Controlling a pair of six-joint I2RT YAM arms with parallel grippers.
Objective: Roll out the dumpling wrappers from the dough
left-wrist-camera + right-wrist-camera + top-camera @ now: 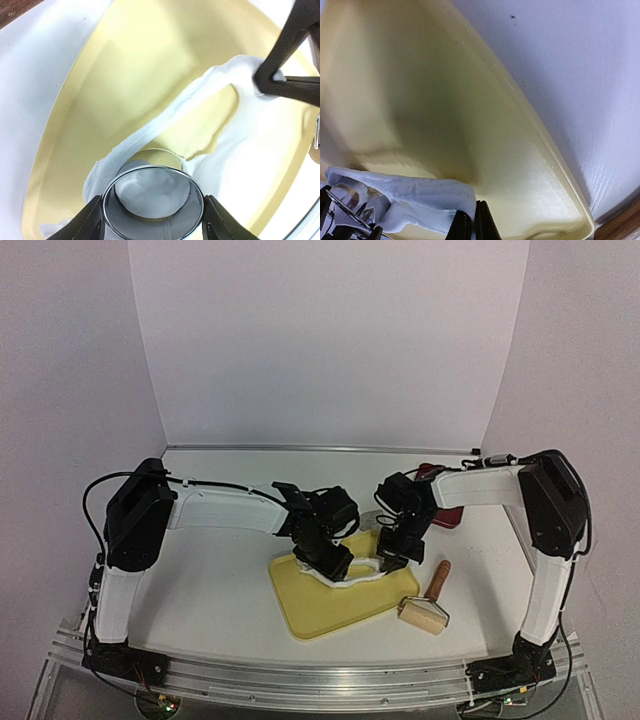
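The dough (235, 145) is a ragged white strip with an open gap, lying on the yellow cutting board (145, 75). My left gripper (152, 210) is shut on the steel ring cutter (196, 192), one finger on each side, at the strip's near end. Inside the ring shows a round white disc, the dumpling wrapper (150, 192). My right gripper (471, 220) is shut on the far end of the dough (420, 192), holding that edge a little off the board. In the top view the left gripper (335, 562) and the right gripper (392, 562) face each other over the board (320, 615).
A wooden rolling pin (430, 602) lies on the table just right of the board. A dark red object (447, 512) sits behind the right arm. The board's raised rim (560, 175) runs close to the right gripper.
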